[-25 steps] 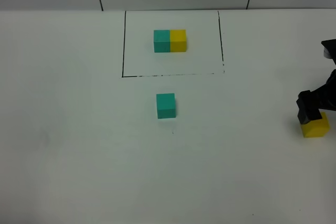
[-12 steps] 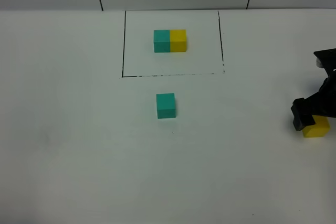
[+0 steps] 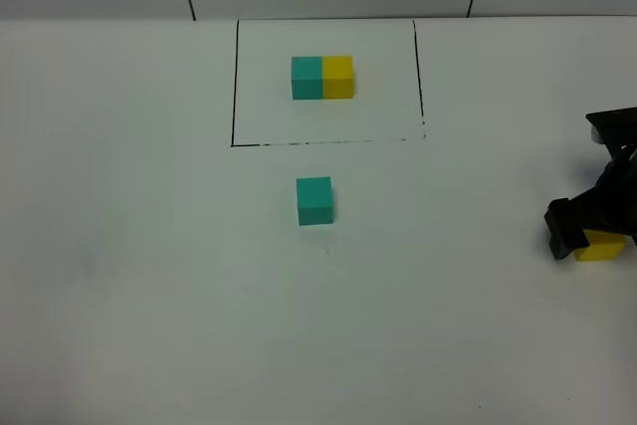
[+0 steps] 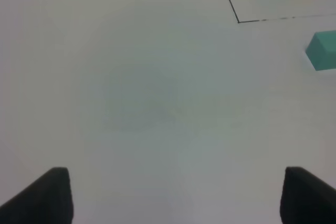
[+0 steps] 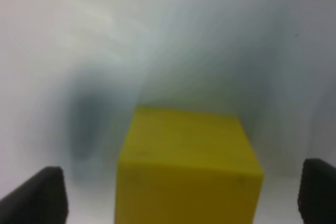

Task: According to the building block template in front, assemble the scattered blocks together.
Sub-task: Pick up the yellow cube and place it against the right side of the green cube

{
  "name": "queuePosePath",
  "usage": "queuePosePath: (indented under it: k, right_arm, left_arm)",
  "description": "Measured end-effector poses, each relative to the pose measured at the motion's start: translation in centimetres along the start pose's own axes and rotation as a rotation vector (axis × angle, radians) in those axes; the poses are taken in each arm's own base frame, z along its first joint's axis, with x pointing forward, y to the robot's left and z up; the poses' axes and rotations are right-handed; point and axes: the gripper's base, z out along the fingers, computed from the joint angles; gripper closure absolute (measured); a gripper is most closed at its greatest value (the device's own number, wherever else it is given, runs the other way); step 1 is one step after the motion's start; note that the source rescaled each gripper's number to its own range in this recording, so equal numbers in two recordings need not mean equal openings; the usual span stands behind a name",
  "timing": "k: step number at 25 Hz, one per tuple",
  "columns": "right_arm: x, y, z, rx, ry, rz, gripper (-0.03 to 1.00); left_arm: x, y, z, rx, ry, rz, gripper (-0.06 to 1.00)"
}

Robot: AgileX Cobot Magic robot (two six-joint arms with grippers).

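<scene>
Your right claw [image 5: 177, 195] stands wide around the yellow cube [image 3: 601, 245] at the right edge of the counter [image 3: 149, 276], with gaps on both sides. Your left claw [image 4: 173, 198] hangs wide above the counter. The teal cube [image 3: 315, 200] sits near the framed teal-yellow pair [image 3: 322, 78], outside its outline.

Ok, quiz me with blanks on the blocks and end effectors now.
In the building block template, teal sits ____ of yellow.
The right end effector has ____ jaws around the loose yellow cube.
The loose teal cube lies ____ the black rectangle.
The left end effector holds ____.
Missing: left; open; outside; nothing.
</scene>
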Motion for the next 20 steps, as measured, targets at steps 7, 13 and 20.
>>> queuePosePath:
  k: [7,13,20]
  right_arm:
    - [0.09,-0.02,0.90,-0.003,0.027,0.015,0.21]
    - [0.01,-0.05,0.90,0.001,0.018,0.040,0.63]
    - [0.23,-0.35,0.89,0.033,0.042,0.012,0.96]
  left_arm:
    - [0.00,0.00,0.00,0.000,0.000,0.000,-0.01]
    - [0.00,0.00,0.00,0.000,0.000,0.000,-0.01]
    - [0.00,0.00,0.00,0.000,0.000,0.000,-0.01]
